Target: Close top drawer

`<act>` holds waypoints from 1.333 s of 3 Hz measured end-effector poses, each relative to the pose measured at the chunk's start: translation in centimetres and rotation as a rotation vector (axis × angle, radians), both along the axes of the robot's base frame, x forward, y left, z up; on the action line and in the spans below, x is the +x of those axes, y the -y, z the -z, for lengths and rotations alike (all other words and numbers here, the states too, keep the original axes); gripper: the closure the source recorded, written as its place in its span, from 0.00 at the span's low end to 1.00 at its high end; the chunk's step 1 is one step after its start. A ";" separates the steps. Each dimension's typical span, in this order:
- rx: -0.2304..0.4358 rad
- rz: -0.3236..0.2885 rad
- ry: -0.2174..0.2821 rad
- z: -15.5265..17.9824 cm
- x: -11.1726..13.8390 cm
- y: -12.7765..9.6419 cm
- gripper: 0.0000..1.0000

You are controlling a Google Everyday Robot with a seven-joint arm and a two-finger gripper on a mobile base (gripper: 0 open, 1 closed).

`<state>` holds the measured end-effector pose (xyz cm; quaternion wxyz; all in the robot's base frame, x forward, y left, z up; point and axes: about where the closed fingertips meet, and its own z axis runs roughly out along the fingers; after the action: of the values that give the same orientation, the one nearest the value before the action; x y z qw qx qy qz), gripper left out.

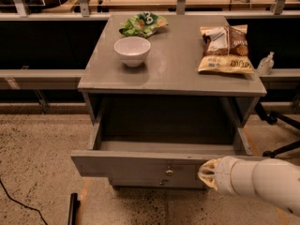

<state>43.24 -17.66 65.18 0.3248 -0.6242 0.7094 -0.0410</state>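
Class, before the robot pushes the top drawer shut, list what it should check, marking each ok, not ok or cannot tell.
1. Top drawer pulled out, ready to push: ok.
2. Gripper at the drawer front: ok.
3. Gripper touching the front: cannot tell.
4. Gripper centred on the knob: not ok, it sits to the right.
5. Bowl and chip bag back from the top's front edge: ok.
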 end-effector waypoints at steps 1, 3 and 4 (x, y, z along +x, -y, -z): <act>-0.065 0.008 0.079 0.0 2.1 0.6 1.00; -0.152 -0.017 0.254 -1.7 9.2 1.7 1.00; -0.150 -0.033 0.279 -1.4 12.0 1.2 1.00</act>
<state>55.20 -18.88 66.61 0.3733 -0.6464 0.6421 -0.1750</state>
